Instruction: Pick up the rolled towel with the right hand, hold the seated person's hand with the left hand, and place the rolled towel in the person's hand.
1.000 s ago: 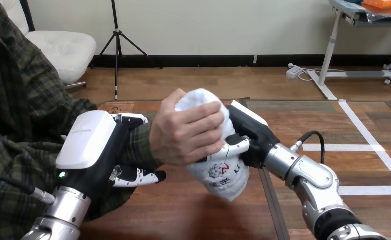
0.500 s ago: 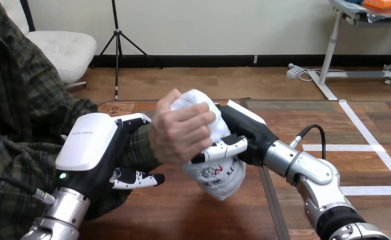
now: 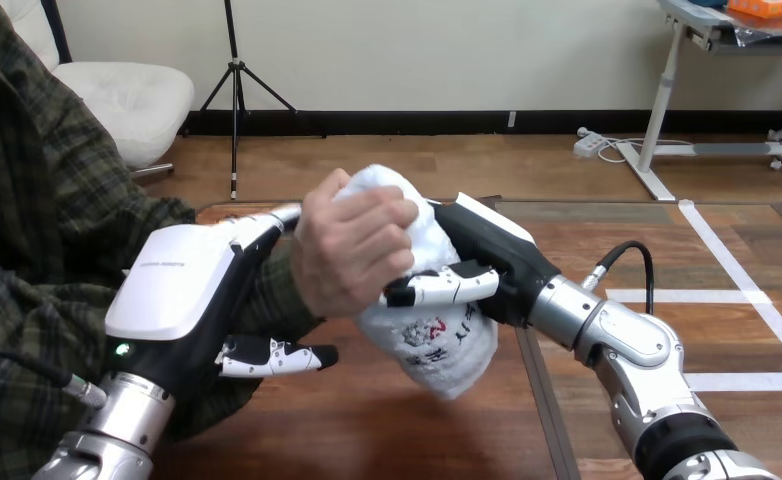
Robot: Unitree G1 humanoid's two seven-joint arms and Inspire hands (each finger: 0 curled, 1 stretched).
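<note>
The rolled white towel [image 3: 435,340] stands upright above the table, a little left of centre. The person's hand [image 3: 347,255] wraps round its upper half from the left. My right hand [image 3: 487,265] is opening to let go of the towel from the right, its thumb [image 3: 437,288] across the front just below the person's fingers. My left hand [image 3: 192,300] is opening off the person's wrist, fingers over the sleeve on the far side and thumb [image 3: 277,355] underneath.
The wooden table [image 3: 387,430] stretches below both hands. The person's plaid-sleeved arm [image 3: 57,250] comes in from the left. A dark seam [image 3: 537,400] runs down the tabletop under my right forearm.
The towel, the person's hand and my right hand have shifted slightly left and up together. My left hand has opened to let go of the wrist.
</note>
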